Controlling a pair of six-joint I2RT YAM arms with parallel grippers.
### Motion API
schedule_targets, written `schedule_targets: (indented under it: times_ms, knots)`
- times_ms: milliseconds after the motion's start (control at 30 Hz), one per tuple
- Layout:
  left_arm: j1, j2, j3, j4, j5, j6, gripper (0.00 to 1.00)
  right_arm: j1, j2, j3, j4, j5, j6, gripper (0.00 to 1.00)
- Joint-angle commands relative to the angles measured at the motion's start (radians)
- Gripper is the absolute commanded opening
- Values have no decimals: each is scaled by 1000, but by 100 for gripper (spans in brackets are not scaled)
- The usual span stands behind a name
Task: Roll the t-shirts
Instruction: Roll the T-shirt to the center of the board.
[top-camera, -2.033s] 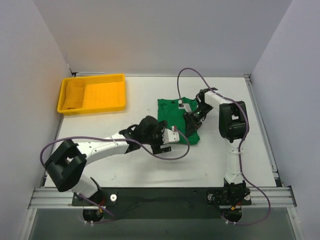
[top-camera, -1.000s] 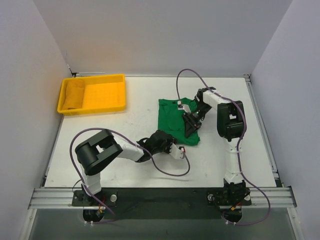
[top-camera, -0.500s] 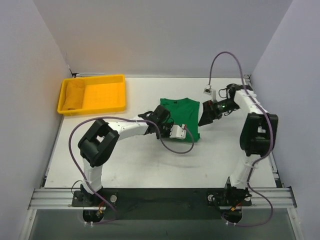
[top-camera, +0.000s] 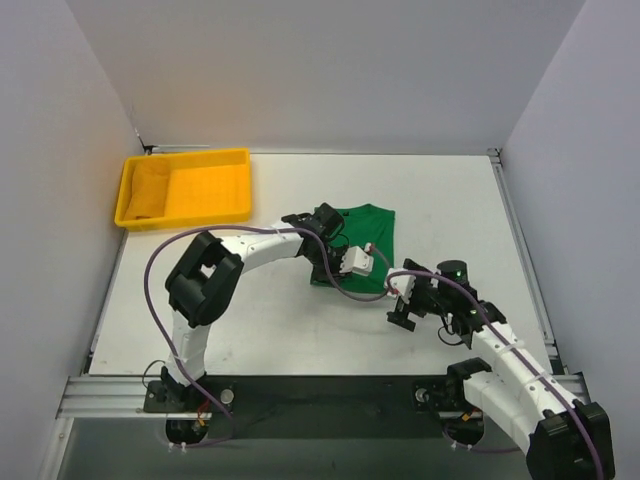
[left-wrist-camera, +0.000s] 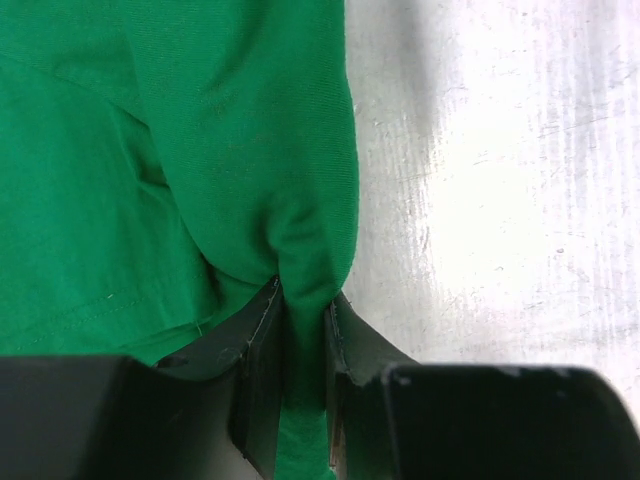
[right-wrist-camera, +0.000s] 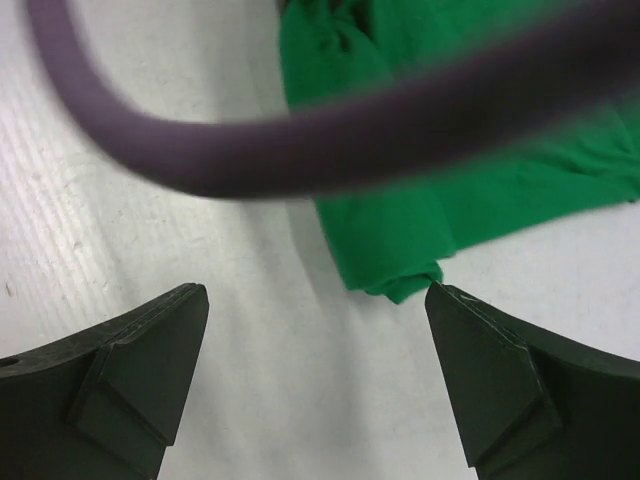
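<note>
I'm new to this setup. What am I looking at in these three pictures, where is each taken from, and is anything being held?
Two white robot arms are bolted at the near edge of a table, each ending in a two-finger gripper. The wide picture comes from a fixed camera above; the two close-ups come from cameras on the wrists. On the table lie a green t-shirt and a yellow tray. The left gripper pinches a fold of the shirt. The right gripper stands open over bare table beside the shirt's corner, holding nothing.
</note>
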Motion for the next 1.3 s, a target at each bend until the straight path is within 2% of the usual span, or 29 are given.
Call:
schedule_targets:
  times_ms: [0,167,567,667,767,800,867,933,1033,1067,1133,1167,1267]
  knots:
    - [9,33,33,-125,77,-5,0,93,-41,-36,146,20,-130,96]
    - [9,43,45,-131,100,-20,0,173,51,-66,234,39,-196,95]
    - [23,54,105,-215,149,-11,0,196,341,-60,389,37,-380,88]
    - [28,60,126,-240,160,-4,0,202,387,-33,384,54,-393,78]
    - [31,79,155,-295,180,15,0,213,418,25,287,73,-382,63]
    - [32,83,177,-327,195,26,0,217,425,45,253,79,-376,53]
    - [37,100,203,-369,200,32,1,227,431,87,199,99,-348,48]
    - [43,115,240,-390,220,30,1,234,413,78,209,120,-336,49]
    - [52,132,283,-419,246,12,1,236,408,129,132,113,-307,37]
    - [54,135,295,-430,251,-5,2,234,411,151,58,109,-267,30]
    - [54,148,327,-450,268,-14,2,233,421,177,27,105,-198,24]
    - [54,152,338,-453,269,-55,3,218,427,217,-48,80,-171,19]
    - [58,183,393,-464,287,-163,5,184,460,274,-157,15,-68,14]
